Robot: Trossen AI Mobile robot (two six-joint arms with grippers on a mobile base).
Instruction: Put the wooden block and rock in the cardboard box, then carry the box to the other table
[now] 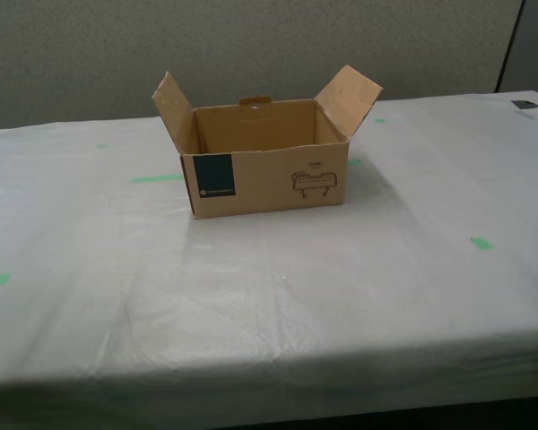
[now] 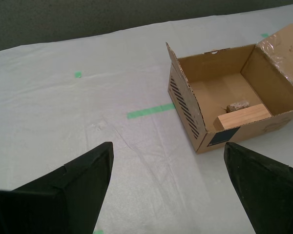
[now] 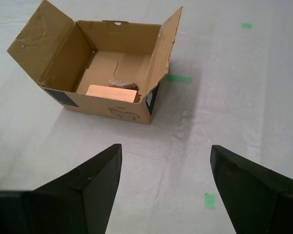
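Both my first gripper [image 3: 165, 187] and my second gripper [image 2: 168, 183] hung spread wide, empty, above the wrinkled white table [image 1: 269, 296]; the brown corrugated cardboard box [image 1: 264, 175] held the pale tan wooden block [image 3: 111, 93], the rough grey-brown rock [image 3: 122, 84] at its twelve o'clock.

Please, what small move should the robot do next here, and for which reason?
Probably none beyond drawing the arms back a little. The cardboard box stands on the other table with the wrinkled white sheet and green tape marks, and the wooden block and the rock lie inside it. My first gripper and my second gripper are open, empty and clear of the box.
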